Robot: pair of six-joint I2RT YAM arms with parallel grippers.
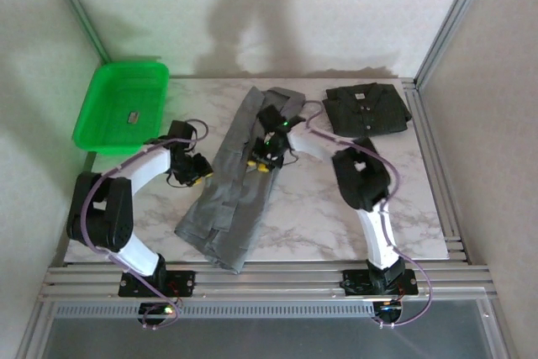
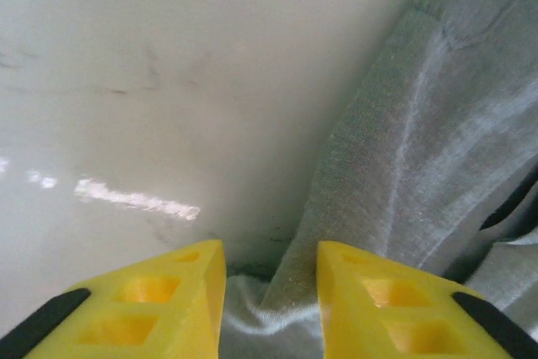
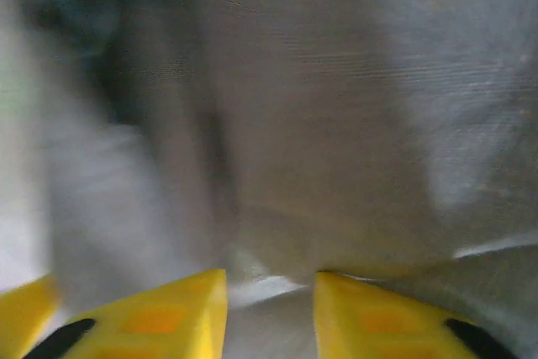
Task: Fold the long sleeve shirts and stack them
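Marble table (image 1: 319, 208) bears grey shirt (image 1: 239, 199), pinched by neither left tool (image 2: 269, 251) nor right tool (image 3: 269, 282).

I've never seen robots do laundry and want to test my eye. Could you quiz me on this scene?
1. True or false: the dark shirt is already folded.
2. Which shirt lies stretched out and unfolded? A) the grey shirt B) the dark shirt C) neither
3. Fill in the blank: the tray at the far left is coloured ____.

Key: 1 true; 2 A; 3 green.
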